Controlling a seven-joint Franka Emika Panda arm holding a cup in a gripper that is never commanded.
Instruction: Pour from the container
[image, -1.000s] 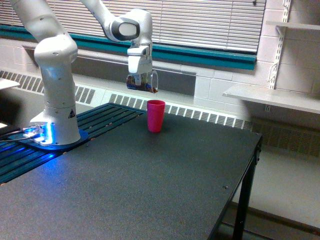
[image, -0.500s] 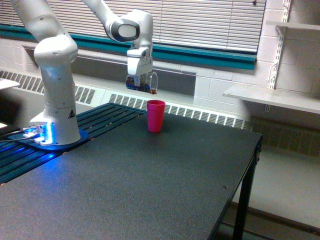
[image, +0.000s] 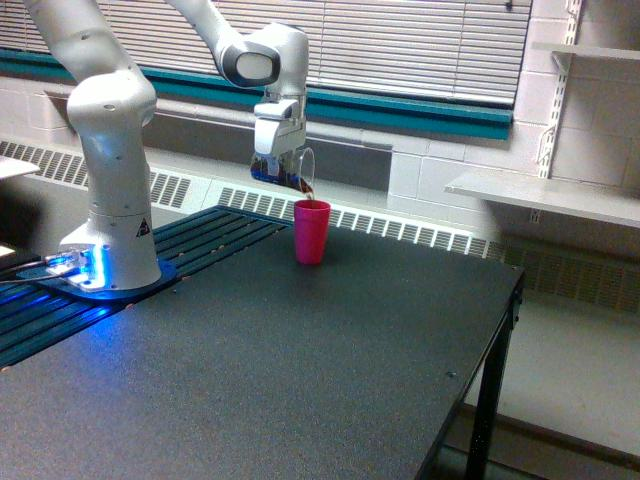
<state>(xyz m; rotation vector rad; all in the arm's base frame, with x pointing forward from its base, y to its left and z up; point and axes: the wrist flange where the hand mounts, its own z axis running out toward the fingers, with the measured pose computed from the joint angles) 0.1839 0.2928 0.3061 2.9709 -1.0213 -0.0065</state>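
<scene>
One clear cup (image: 288, 171), held in the gripper (image: 277, 166) and hanging directly below the white wrist. Long axis lies close to level, tipped over on its side; the mouth points toward the exterior view's right and slightly down, the base toward the exterior view's left. Brown bits sit at the lip, and a thin brown stream (image: 311, 195) runs from the mouth down to the pink cup (image: 311, 231).

Gripper: fingers closed on the clear cup, clamped across its wall.

One pink cup, upright, open end up, standing on the dark table (image: 300, 370) below the gripper and just off toward the exterior view's right, apart from the clear cup.

One white robot arm (image: 112, 150), its base well off from the gripper toward the exterior view's left, with a blue light (image: 85, 268) glowing at its foot.
</scene>
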